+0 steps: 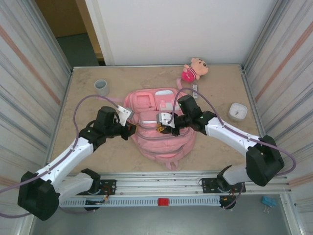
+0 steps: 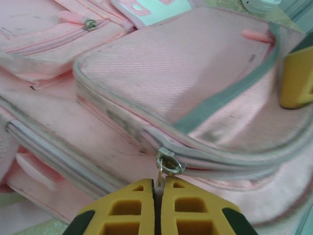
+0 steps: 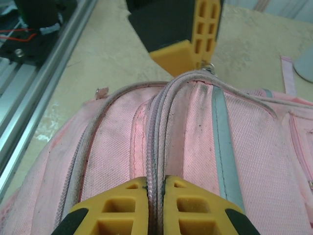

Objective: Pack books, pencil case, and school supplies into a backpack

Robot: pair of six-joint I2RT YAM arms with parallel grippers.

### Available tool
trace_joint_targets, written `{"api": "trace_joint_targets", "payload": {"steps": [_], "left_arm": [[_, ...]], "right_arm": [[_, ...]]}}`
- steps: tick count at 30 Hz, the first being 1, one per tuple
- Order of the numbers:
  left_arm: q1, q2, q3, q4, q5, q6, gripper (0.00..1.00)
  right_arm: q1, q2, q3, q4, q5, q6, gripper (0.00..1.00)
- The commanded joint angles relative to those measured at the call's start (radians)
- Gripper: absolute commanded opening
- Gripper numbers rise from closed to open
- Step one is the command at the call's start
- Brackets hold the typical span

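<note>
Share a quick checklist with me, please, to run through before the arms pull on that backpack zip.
1. Left gripper shut on the zipper pull: ok.
2. Right gripper shut on the piping of the backpack, bracing it: ok.
3. Compartment open for packing: not ok; the zip looks closed at the pull.
4. Zip path free of the other gripper: cannot tell; the two sit close together.
5. Plush doll, grey cup and white box apart from the backpack: ok.
</note>
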Motion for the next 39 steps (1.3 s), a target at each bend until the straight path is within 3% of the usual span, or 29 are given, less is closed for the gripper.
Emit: {"api": "trace_joint_targets", "payload": {"steps": [1, 6, 9, 13, 17, 19, 27, 31, 34, 36, 39], "left_arm": [[0.075, 0.065, 0.004, -0.011, -0.201, -0.027, 0.0], [0.093, 0.186, 0.059, 0.013, -0.254, -0.087, 0.03], [0.093, 0.224, 0.077, 0.067, -0.23, -0.107, 0.06], [0.093, 0.193, 0.101, 0.061, -0.198, -0.149, 0.29], [0.093, 0.072, 0.105, 0.014, -0.246, -0.19, 0.51], [0.093, 0.006, 0.105, -0.017, -0.279, -0.2, 0.57], [0.094, -0.126, 0.116, -0.155, -0.4, -0.182, 0.6], [0.095, -0.135, 0.093, -0.132, -0.384, -0.191, 0.6], [0.094, -0.107, 0.074, -0.071, -0.309, -0.212, 0.6], [0.094, -0.064, 0.069, -0.022, -0.243, -0.24, 0.6], [0.094, 0.02, 0.076, 0.021, -0.197, -0.281, 0.59]], "right_arm": [[-0.002, -0.068, 0.028, -0.136, -0.112, -0.086, 0.0], [0.011, -0.073, 0.038, -0.17, -0.108, -0.113, 0.0], [0.012, -0.061, 0.041, -0.17, -0.104, -0.112, 0.0], [0.011, -0.04, 0.042, -0.15, -0.082, -0.118, 0.0], [0.012, -0.001, 0.064, -0.141, -0.086, -0.147, 0.0], [0.023, 0.027, 0.086, -0.144, -0.094, -0.165, 0.0], [0.105, 0.117, 0.174, -0.171, -0.119, -0.216, 0.0], [0.101, 0.149, 0.176, -0.16, -0.089, -0.199, 0.0], [0.071, 0.141, 0.165, -0.119, -0.083, -0.067, 0.24], [0.039, 0.112, 0.139, -0.036, -0.087, 0.125, 0.42], [-0.015, 0.065, 0.138, 0.014, -0.025, 0.441, 0.59]]}}
